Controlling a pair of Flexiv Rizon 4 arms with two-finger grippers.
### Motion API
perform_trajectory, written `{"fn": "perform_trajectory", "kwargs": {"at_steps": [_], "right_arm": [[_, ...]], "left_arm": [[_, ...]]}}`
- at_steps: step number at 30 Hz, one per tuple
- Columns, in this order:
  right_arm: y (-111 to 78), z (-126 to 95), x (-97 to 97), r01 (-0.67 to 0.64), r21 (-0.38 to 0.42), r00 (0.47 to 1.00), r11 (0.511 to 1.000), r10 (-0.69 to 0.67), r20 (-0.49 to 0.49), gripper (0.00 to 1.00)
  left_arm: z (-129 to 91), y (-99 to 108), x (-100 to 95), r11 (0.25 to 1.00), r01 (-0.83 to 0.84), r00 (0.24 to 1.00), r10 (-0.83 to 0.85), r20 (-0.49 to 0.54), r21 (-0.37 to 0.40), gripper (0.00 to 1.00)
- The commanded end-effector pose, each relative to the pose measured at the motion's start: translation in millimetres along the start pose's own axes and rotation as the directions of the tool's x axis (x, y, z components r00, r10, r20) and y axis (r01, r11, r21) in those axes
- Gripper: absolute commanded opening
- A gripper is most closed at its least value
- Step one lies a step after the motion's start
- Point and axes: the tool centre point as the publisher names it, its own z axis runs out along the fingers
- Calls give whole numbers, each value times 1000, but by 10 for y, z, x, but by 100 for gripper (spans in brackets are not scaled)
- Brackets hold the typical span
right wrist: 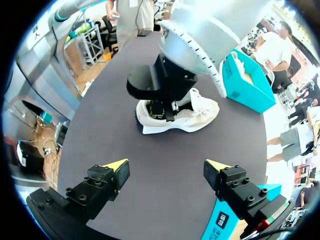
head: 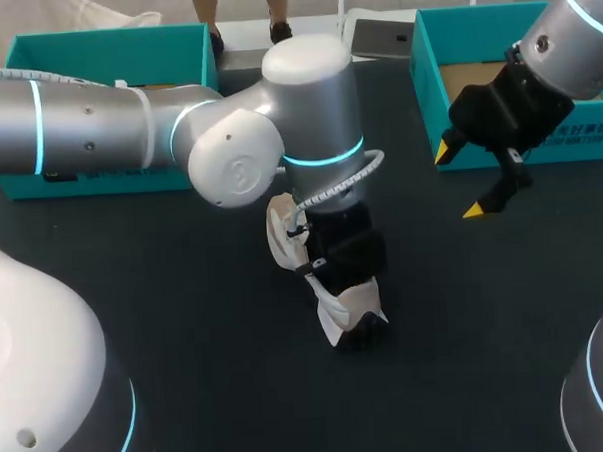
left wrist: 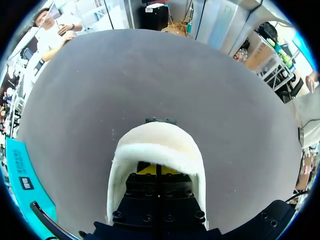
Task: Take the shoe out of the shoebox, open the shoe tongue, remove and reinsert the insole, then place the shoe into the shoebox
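Shoe (head: 345, 309) stood on the dark tabletop (head: 186, 321), outside the left box (head: 103, 44) and the right box (head: 431, 90), whose floor showed brown. Left gripper (left wrist: 152, 170) fingers met inside the shoe, their hold hidden. Right gripper (head: 460, 182) fingers gaped wide, empty.

Bright, even light from overhead; soft glare on the pale housing of the left arm (head: 233, 154) toward ten o'clock; the table (head: 186, 321) is matte; faint shadow beneath the shoe (head: 343, 306).

Shoe (right wrist: 197, 116) white (cream lining); shoebox (head: 104, 49) teal; table (head: 186, 321) black.
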Motion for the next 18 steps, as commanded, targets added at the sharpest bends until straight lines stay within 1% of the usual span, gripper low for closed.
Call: {"fn": "perform_trajectory", "kwargs": {"at_steps": [1, 3, 5, 10, 12, 14, 18], "right_arm": [[3, 10, 1, -1, 3, 1000, 1000, 1, 1, 100], [3, 10, 1, -1, 3, 1000, 1000, 1, 1, 100], [3, 10, 1, -1, 3, 1000, 1000, 1, 1, 100], [3, 10, 1, -1, 3, 1000, 1000, 1, 1, 100], [3, 10, 1, -1, 3, 1000, 1000, 1, 1, 100], [3, 10, 1, -1, 3, 1000, 1000, 1, 1, 100], [3, 10, 1, -1, 3, 1000, 1000, 1, 1, 100]], "left_arm": [[228, -1, -135, 1000, 3, 1000, -3, -31, -14, 0], [256, 24, -126, 999, 6, 999, -8, -41, -33, 0], [219, 50, -97, 999, 8, 999, -10, -36, -51, 0], [-32, 115, -36, 996, 9, 1000, -10, -7, -94, 0], [-139, 139, -14, 991, 1, 1000, -3, -16, -134, 0], [-235, 156, -1, 982, -10, 1000, 5, -24, -191, 0], [-402, 215, -28, 951, -12, 1000, 12, -1, -310, 0]]}}
